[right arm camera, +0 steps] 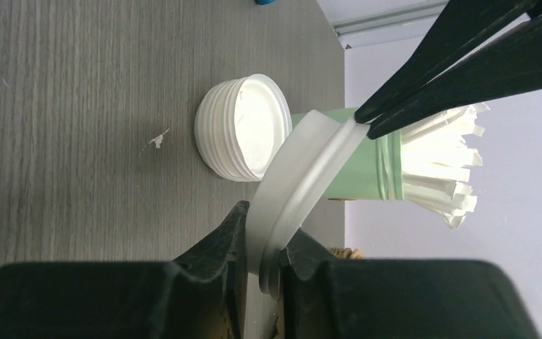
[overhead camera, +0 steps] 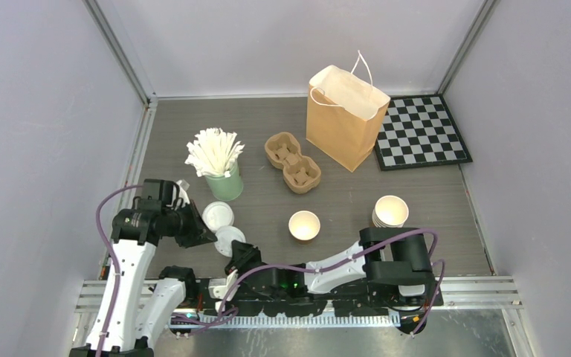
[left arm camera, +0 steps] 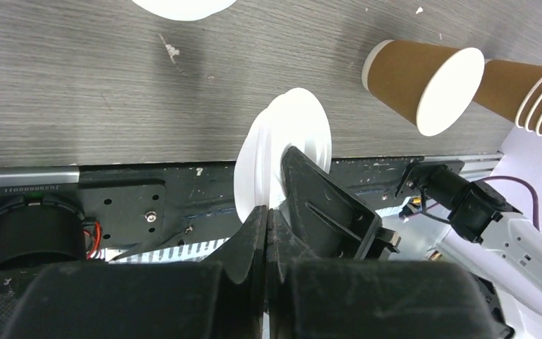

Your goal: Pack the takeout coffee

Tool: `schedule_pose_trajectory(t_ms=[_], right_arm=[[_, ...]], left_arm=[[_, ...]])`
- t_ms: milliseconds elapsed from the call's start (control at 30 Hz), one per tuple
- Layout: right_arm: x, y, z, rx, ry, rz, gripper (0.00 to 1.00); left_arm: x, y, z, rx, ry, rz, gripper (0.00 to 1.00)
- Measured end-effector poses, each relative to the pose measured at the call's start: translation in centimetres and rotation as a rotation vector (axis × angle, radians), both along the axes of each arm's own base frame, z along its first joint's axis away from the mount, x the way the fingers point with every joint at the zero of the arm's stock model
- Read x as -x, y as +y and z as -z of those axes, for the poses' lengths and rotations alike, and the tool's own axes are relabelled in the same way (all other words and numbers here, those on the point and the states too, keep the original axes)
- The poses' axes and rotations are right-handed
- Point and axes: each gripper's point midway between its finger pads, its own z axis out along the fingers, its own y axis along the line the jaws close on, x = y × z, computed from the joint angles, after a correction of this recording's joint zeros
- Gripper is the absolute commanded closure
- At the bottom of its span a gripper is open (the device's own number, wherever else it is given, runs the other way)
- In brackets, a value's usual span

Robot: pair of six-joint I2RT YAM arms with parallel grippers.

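One grey bench is laid with everything. At the far side a brown paper bag is stood upright and open, with a chessboard just to its right and a moulded cup carrier just to its left. Further left a green holder is packed with white sticks. A stack of cups is set near right. The single paper cup is stood upright and uncovered near the middle, well apart from the bag. A stack of lids is placed near left. Just beside it, one white lid is held on edge: the left gripper jaws are pinched onto its rim, and the right gripper jaws are clamped on it too.
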Motion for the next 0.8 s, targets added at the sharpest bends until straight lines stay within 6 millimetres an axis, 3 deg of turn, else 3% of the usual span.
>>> schedule_pose_trajectory(t_ms=[100, 200, 333, 433, 500, 633, 733, 800], right_arm=[[0.1, -0.3, 0.2, -0.026, 0.024, 0.014, 0.84], [0.4, -1.0, 0.5, -0.062, 0.081, 0.035, 0.84], [0.3, -3.2, -0.8, -0.175, 0.217, 0.123, 0.83], [0.3, -4.8, -4.7, -0.325, 0.37, 0.177, 0.83], [0.0, -6.3, -8.6, -0.473, 0.531, 0.196, 0.81], [-4.1, -10.9, -14.8, -0.779, 0.822, 0.285, 0.77], [-6.6, -15.2, -16.9, -0.954, 0.972, 0.356, 0.77], [-7.1, -17.8, -17.2, -1.025, 1.062, 0.391, 0.77]], left_arm=[[-0.1, -0.5, -0.7, 0.028, -0.012, 0.026, 0.73], [-1.0, -1.1, -2.9, 0.062, -0.062, 0.051, 0.52], [-3.0, -1.5, -6.5, 0.073, -0.195, 0.083, 0.43], [-4.8, -1.6, -8.6, 0.068, -0.289, 0.103, 0.41], [-5.8, -1.9, -9.4, 0.079, -0.344, 0.127, 0.33], [-7.2, -3.1, -10.6, 0.132, -0.449, 0.198, 0.32], [-7.9, -4.5, -10.5, 0.18, -0.516, 0.257, 0.32], [-7.7, -5.7, -10.3, 0.209, -0.554, 0.31, 0.33]])
